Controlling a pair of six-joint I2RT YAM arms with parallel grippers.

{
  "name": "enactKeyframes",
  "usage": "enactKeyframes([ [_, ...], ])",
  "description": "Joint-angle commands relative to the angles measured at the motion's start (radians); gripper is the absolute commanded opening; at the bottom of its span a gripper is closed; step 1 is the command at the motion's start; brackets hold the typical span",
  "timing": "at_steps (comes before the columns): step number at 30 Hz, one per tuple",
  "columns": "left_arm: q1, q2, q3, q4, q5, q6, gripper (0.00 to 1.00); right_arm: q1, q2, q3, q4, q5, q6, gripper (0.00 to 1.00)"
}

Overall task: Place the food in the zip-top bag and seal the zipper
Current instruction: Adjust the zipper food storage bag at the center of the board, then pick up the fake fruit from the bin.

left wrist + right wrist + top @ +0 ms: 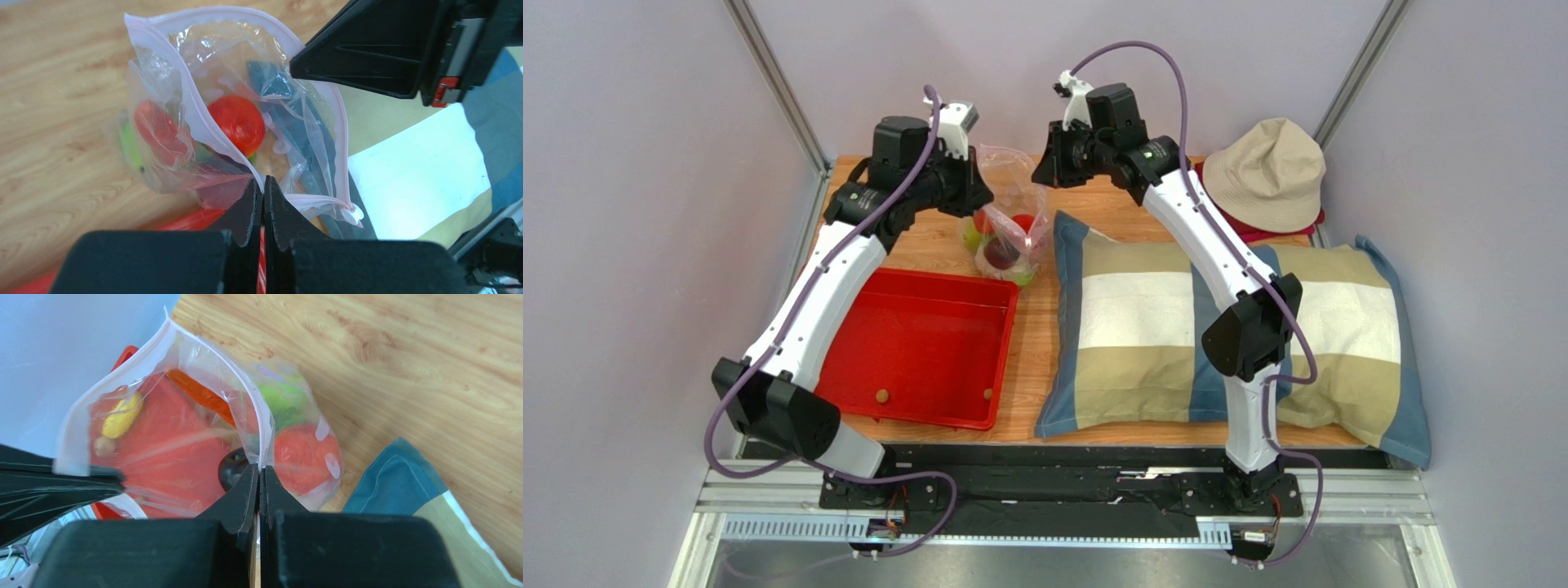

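Observation:
The clear zip-top bag (pixel 1010 239) hangs over the wooden table between my two grippers, its mouth open. My left gripper (pixel 264 184) is shut on the pink zipper strip (pixel 197 110) at one side of the mouth. My right gripper (pixel 259 471) is shut on the strip (pixel 263 425) at the other side. Inside the bag I see a red-orange fruit (pixel 304 456), a green apple (pixel 277 398), an orange carrot (pixel 196 392), a yellow banana-like piece (pixel 121 415) and a dark round fruit (pixel 232 470). No cauliflower shows.
A red tray (pixel 928 343) lies front left of the bag with two small brown pieces in it. A striped pillow (pixel 1136 331) lies right of the bag under the right arm. A beige hat (pixel 1265 172) sits at the back right.

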Motion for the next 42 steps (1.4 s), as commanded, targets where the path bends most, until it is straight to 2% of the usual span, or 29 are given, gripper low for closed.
enactKeyframes([
  [1, 0.003, -0.128, 0.043, 0.139, -0.026, 0.054, 0.00, -0.004, -0.083, 0.082, 0.085, -0.006, -0.012, 0.00],
  [5, 0.013, -0.119, 0.025, 0.100, -0.020, 0.026, 0.00, -0.001, -0.089, 0.029, 0.107, -0.024, -0.013, 0.00],
  [6, 0.031, -0.119, 0.013, 0.094, -0.011, 0.015, 0.04, 0.000, -0.074, 0.023, 0.090, -0.032, -0.012, 0.00],
  [8, 0.051, -0.119, 0.011, 0.061, 0.011, -0.006, 0.20, 0.000, -0.065, 0.003, 0.087, -0.035, -0.019, 0.00],
  [9, 0.066, -0.120, 0.016, 0.045, 0.026, -0.008, 0.39, 0.000, -0.060, -0.023, 0.096, -0.036, -0.021, 0.00],
  [11, 0.111, -0.131, 0.019, -0.010, 0.034, -0.008, 0.60, 0.000, -0.051, -0.040, 0.104, -0.055, -0.029, 0.00],
  [12, 0.134, -0.155, 0.014, -0.031, 0.050, -0.006, 0.74, 0.000, -0.045, -0.045, 0.099, -0.058, -0.030, 0.00],
  [15, 0.250, -0.239, -0.041, -0.104, 0.080, 0.088, 0.89, 0.000, -0.022, -0.037, 0.087, -0.073, -0.029, 0.00],
  [16, 0.320, -0.261, -0.055, -0.167, 0.075, 0.127, 0.90, 0.000, -0.019, -0.034, 0.085, -0.073, -0.027, 0.00],
  [19, 0.434, -0.330, -0.111, -0.309, 0.072, 0.297, 0.93, 0.000, -0.023, -0.027, 0.088, -0.086, -0.021, 0.00],
  [20, 0.510, -0.343, -0.131, -0.340, 0.069, 0.340, 0.94, -0.002, -0.028, -0.023, 0.088, -0.090, -0.019, 0.00],
  [21, 0.541, -0.353, -0.173, -0.373, 0.046, 0.427, 0.95, -0.001, -0.028, -0.019, 0.090, -0.093, -0.016, 0.00],
  [23, 0.648, -0.355, -0.225, -0.445, 0.029, 0.504, 0.94, 0.000, -0.026, 0.003, 0.090, -0.107, -0.006, 0.00],
  [25, 0.707, -0.346, -0.309, -0.466, -0.006, 0.622, 0.91, 0.000, -0.020, 0.021, 0.085, -0.118, 0.005, 0.00],
  [27, 0.732, -0.326, -0.381, -0.466, -0.098, 0.702, 0.90, 0.000, -0.012, 0.055, 0.073, -0.127, 0.013, 0.00],
  [33, 0.741, -0.229, -0.506, -0.373, -0.277, 0.764, 0.89, 0.003, -0.017, 0.073, 0.065, -0.144, 0.027, 0.00],
  [42, 0.744, -0.021, -0.536, -0.195, -0.376, 0.818, 0.83, 0.004, -0.028, 0.069, 0.042, -0.145, -0.003, 0.00],
])
